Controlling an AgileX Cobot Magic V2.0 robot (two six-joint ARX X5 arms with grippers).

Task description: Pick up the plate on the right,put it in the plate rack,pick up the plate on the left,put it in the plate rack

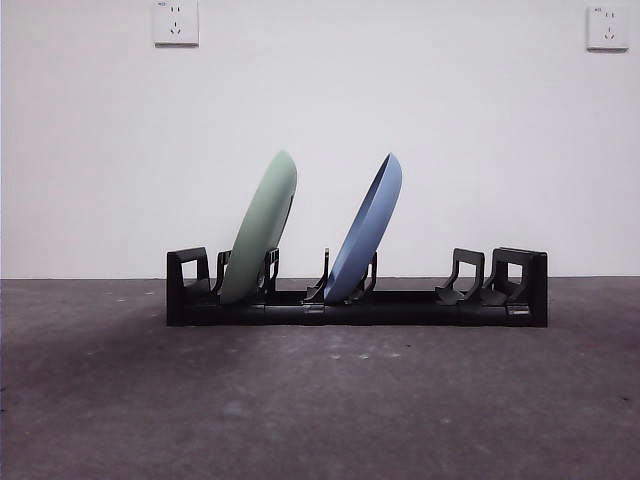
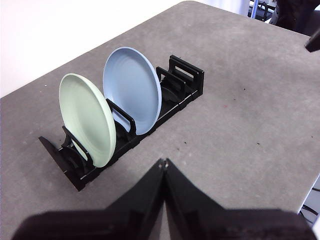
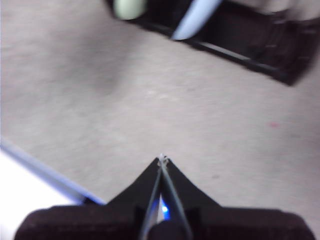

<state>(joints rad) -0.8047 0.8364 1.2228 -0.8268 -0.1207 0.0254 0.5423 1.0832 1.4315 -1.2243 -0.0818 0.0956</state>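
While both plates (image 1: 262,228) in the plate rack (image 1: 356,300), bare table (image 1: 320,400) all round.

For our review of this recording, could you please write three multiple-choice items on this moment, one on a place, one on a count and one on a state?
1. Where does the green plate stand?
A. flat on the table
B. in the plate rack, beside the blue plate
C. in a gripper

2. How many plates are in the rack?
A. one
B. two
C. three

3. How do the plates stand?
A. on edge, leaning the same way
B. stacked flat
C. leaning against each other

Answers:
1 B, its lower edge sits between prongs near one end of the rack.
2 B, one green and one blue.
3 A, both tilt alike with a gap between them, while the left gripper and right gripper hold nothing.
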